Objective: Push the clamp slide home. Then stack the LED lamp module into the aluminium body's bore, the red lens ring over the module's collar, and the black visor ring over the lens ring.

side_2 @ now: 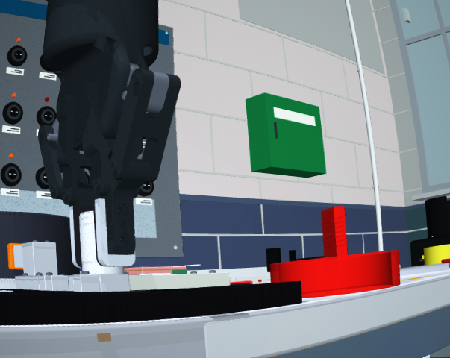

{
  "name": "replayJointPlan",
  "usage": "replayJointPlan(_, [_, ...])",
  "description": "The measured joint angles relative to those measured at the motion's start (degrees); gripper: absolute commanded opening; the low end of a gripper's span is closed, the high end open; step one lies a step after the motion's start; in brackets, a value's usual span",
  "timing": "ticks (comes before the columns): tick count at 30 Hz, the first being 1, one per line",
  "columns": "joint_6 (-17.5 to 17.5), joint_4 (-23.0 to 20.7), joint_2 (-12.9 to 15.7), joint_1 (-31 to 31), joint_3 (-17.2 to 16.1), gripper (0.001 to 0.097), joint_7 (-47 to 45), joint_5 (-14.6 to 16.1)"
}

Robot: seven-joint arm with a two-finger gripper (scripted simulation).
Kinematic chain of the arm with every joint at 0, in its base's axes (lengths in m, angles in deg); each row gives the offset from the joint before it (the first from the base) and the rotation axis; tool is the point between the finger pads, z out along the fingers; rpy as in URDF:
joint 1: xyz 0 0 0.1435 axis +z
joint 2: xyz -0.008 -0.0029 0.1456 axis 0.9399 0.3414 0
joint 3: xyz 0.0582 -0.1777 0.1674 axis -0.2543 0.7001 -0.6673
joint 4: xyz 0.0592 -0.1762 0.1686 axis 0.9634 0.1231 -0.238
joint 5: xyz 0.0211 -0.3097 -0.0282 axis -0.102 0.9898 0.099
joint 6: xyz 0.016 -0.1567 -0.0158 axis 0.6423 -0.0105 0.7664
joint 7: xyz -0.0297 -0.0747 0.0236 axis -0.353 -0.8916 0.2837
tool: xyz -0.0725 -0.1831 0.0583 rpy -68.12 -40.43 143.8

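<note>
The clamp's white cylinder stands upright on the pale assembly at the left of the table. My gripper (97,250) comes down over it, and its fingers are closed on the white cylinder. The cylinder's foot sits on a light grey base (101,279). A grey block with an orange end (32,256) stands just left of it. The red lens ring (335,271) lies flat to the right, with a red upright post rising from it. A broad black slab (140,300) lies in front, along the table's near edge.
Behind the work hangs a grey panel of round black sockets (14,115), with a green box (286,135) on the brick wall to the right. A white pipe (366,127) runs up the wall. A black and yellow fixture (441,239) stands at the far right.
</note>
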Motion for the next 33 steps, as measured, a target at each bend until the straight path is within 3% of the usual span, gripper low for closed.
replayJointPlan(9, [0.0,0.0,0.0,0.0,0.0,0.0080,0.0,0.0])
replayJointPlan(24, [0.0,0.0,0.0,0.0,0.0,0.0375,0.0,0.0])
replayJointPlan(33, [0.1,0.0,0.0,0.1,-0.1,0.0377,0.0,-0.1])
